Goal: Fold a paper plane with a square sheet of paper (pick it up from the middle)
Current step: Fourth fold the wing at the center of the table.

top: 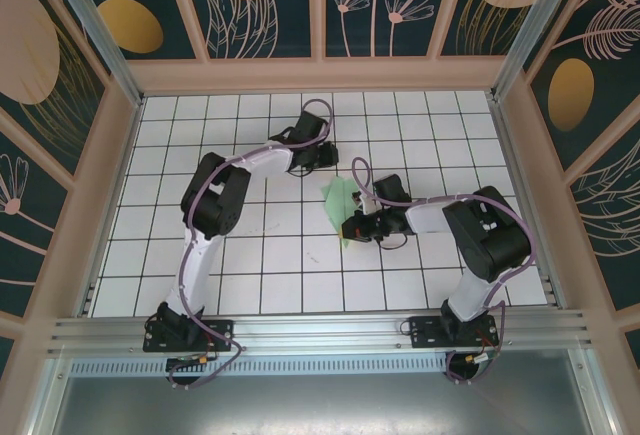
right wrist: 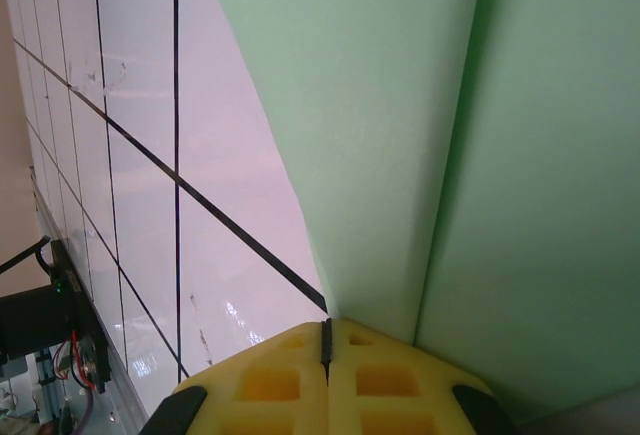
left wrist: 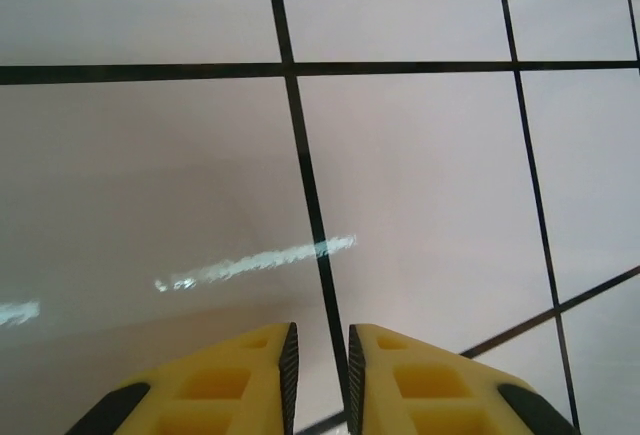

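Note:
The sheet of paper lies near the middle of the table as a slim, pale green folded shape. In the right wrist view the paper shows one long crease. My right gripper sits at its near end. Its yellow fingers are shut tight, tips touching the paper's edge with no paper visible between the pads. My left gripper hovers just beyond the paper's far end, over bare tiles. Its jaws stand a narrow gap apart with nothing between them.
The white table with black grid lines is ringed by a wooden frame. The left arm's elbow rises left of the paper, and the right arm's elbow to its right. An aluminium rail runs along the near edge.

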